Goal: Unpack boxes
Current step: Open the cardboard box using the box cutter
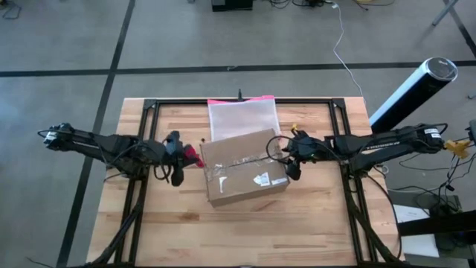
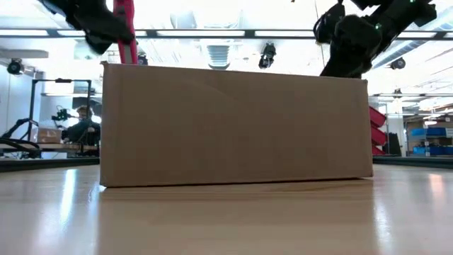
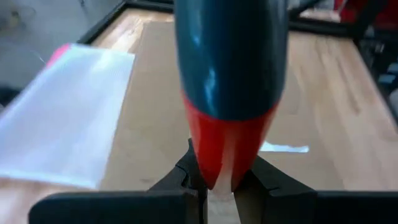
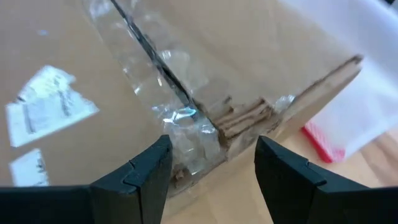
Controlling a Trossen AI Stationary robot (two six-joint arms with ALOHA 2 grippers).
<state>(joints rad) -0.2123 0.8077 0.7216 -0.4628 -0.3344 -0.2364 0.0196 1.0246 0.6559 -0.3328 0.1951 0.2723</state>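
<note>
Left gripper (image 3: 217,183) clenched on a red-and-dark tool (image 3: 227,93), poised at the box's (image 1: 244,167) left end. Right gripper (image 4: 211,168) spread wide over the torn tape (image 4: 158,74) at the right end. Box sits mid-table, pouch (image 1: 242,119) just behind. Best practice: brace the right end, run the tool along the seam, shallow.
</note>
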